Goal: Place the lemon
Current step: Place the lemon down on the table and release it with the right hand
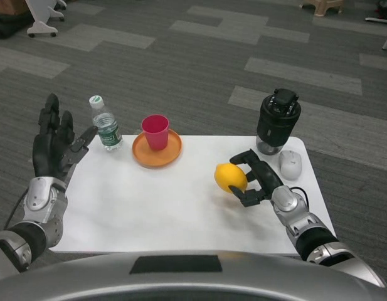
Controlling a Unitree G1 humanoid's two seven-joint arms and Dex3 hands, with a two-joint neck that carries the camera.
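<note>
The round yellow lemon (230, 177) is showing a finely dimpled, faintly shiny peel, sitting in the matt black plastic-looking right hand (256, 178). Under that hand the white table (149, 207) is looking smooth and matt. Just beyond it, a black cylindrical appliance (278, 121) is glinting glossy, with a smooth grey-white plastic mouse (290, 164) beside it. Over by the left hand (54, 148), a clear plastic bottle (105, 130) is catching light.
</note>
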